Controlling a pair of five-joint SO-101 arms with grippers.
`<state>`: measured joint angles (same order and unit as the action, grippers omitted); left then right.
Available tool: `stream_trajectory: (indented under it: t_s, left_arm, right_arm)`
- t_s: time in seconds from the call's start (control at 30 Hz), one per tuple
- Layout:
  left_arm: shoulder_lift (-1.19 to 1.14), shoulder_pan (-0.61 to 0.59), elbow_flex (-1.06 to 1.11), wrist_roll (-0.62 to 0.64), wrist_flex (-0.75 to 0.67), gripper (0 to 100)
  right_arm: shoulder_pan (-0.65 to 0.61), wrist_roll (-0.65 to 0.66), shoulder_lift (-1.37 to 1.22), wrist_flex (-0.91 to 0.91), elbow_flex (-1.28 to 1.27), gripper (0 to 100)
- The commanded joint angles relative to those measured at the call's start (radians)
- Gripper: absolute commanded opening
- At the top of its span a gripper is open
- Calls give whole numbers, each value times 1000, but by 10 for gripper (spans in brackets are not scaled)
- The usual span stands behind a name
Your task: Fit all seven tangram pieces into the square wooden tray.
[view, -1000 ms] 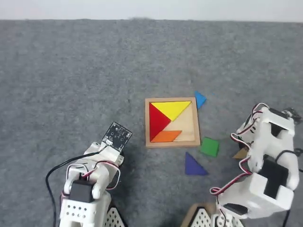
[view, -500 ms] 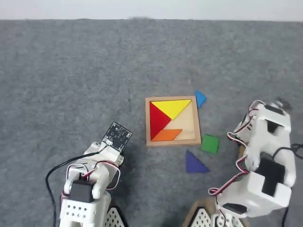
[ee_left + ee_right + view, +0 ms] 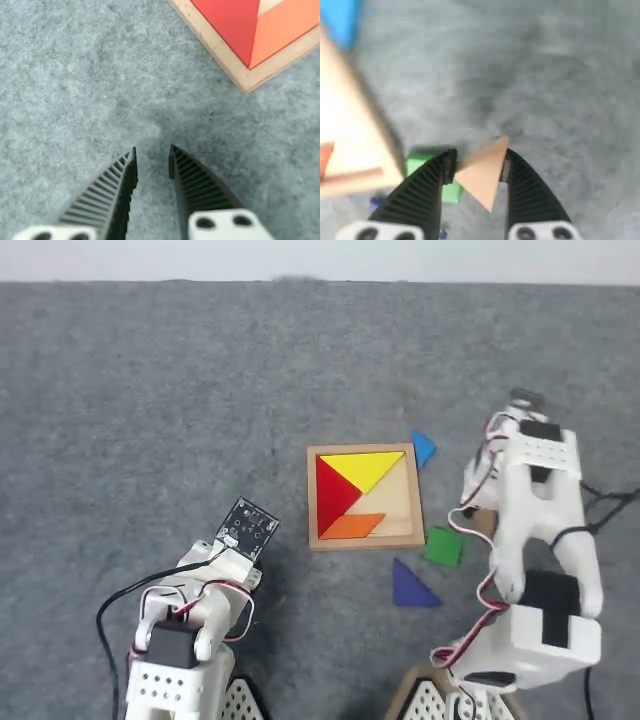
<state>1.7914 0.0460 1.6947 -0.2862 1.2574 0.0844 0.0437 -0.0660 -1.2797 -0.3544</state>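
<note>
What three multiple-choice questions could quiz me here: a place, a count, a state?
1. Where is the green square? A inside the tray; B on the grey mat beside the tray; C stacked on another piece.
2. How many pieces lie in the tray? A three; B five; C seven.
3. The right arm's fingers are: A open and empty; B shut on a tan triangle; C shut on the tray's rim.
Key: 1 B, off the tray's corner; 2 A, red, yellow, orange; 3 B, triangle clamped between them.

right arm (image 3: pixel 535 500): shifts from right of the green square up and left toward the tray (image 3: pixel 413 490)
tan triangle (image 3: pixel 482 175): apparently rides along in the right gripper (image 3: pixel 479 156)
</note>
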Motion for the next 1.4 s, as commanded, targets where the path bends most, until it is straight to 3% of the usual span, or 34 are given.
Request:
stream_trajectory:
  t_s: [0.0,0.4,0.53,0.63,0.83,1.1,1.3,1.37]
  left_arm:
    - [11,-6,-12,-9,-2,98]
    - [11,-6,-12,-9,-2,98]
    - [11,-6,-12,-9,-2,98]
    - [11,-6,-12,-9,-2,98]
    - [11,-6,-12,-9,-2,98]
    - [11,-6,-12,-9,-2,98]
    - [11,-6,-12,-9,-2,98]
    - [11,-6,-12,-9,-2,98]
  right_arm:
    - [-96,143,19,-39,77,9]
    - [-444,86,7,-41,176,10]
    - [-486,-112,-25,-39,258,12]
    - [-522,-157,-99,-31,307,9]
    - [-582,-400,-326,-42,505,14]
    - [-576,-784,-486,-133,767,169]
    - [-581,-787,-499,-127,830,173]
    - [-576,-723,-495,-133,832,173]
